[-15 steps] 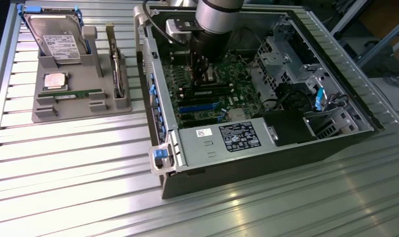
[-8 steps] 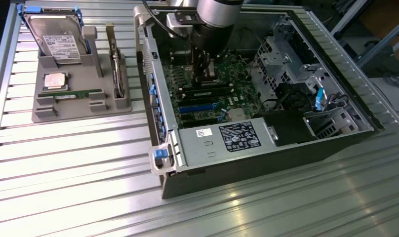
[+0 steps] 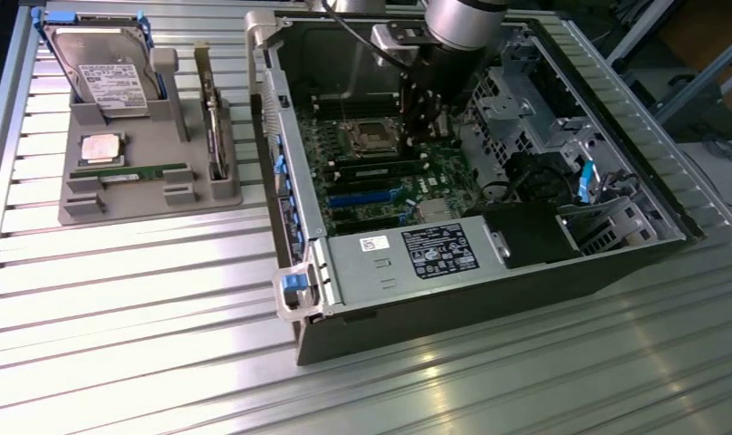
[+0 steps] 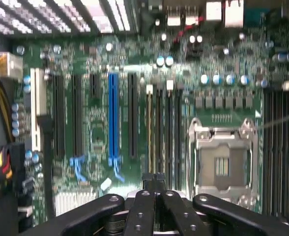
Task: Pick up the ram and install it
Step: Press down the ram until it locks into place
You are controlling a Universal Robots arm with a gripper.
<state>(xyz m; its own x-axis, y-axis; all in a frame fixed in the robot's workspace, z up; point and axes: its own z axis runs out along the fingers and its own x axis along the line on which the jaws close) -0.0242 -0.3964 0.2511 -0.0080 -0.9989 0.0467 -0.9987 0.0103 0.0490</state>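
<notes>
Gripper [image 4: 154, 178] hangs inside open computer case [image 3: 296, 181], above motherboard [image 4: 110, 123], fingers pressed together, holding nothing. One ram [image 3: 130, 170] lies in slot of grey parts tray [image 3: 82, 210] (beside silver processor chip [image 3: 101, 145]), well apart, at exterior view's left.

A ribbed metal table [image 3: 124, 308] carries a grey parts tray [image 3: 88, 204] and an open computer case [image 3: 463, 299].

- Exterior view: high, angled down from well back over the ribbed table [image 3: 124, 299], open computer case [image 3: 463, 299] toward 2 o'clock.
- Wrist view: close above the motherboard [image 4: 100, 123], looking down; both views share the processor socket [image 3: 372, 136].
</notes>
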